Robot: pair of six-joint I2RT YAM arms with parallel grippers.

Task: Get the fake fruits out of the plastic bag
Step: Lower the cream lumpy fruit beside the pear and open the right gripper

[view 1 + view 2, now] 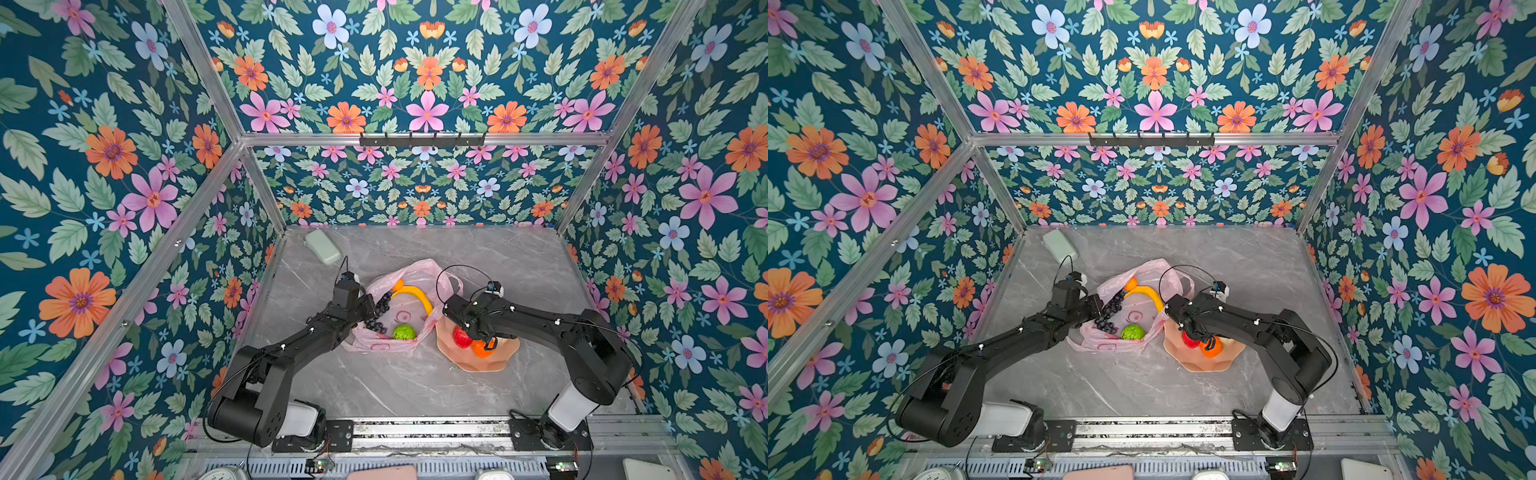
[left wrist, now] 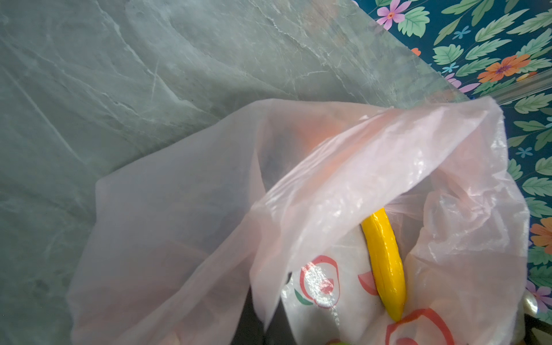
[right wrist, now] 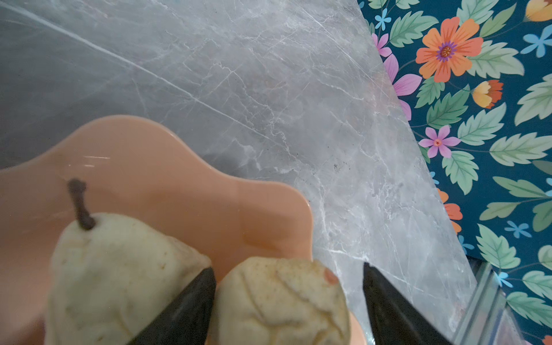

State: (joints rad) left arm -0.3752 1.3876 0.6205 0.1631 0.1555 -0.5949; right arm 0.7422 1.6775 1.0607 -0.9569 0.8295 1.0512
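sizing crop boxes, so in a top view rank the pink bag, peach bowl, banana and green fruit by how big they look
1. pink bag
2. peach bowl, though the right arm hides part of it
3. banana and green fruit: not ranked, the banana is longer, the fruit rounder, similar area

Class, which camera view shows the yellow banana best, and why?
Both top views: the whole curved banana lies uncovered in the open plastic bag. The left wrist view shows only part, close up, the rest under bag film. The right wrist view misses it.
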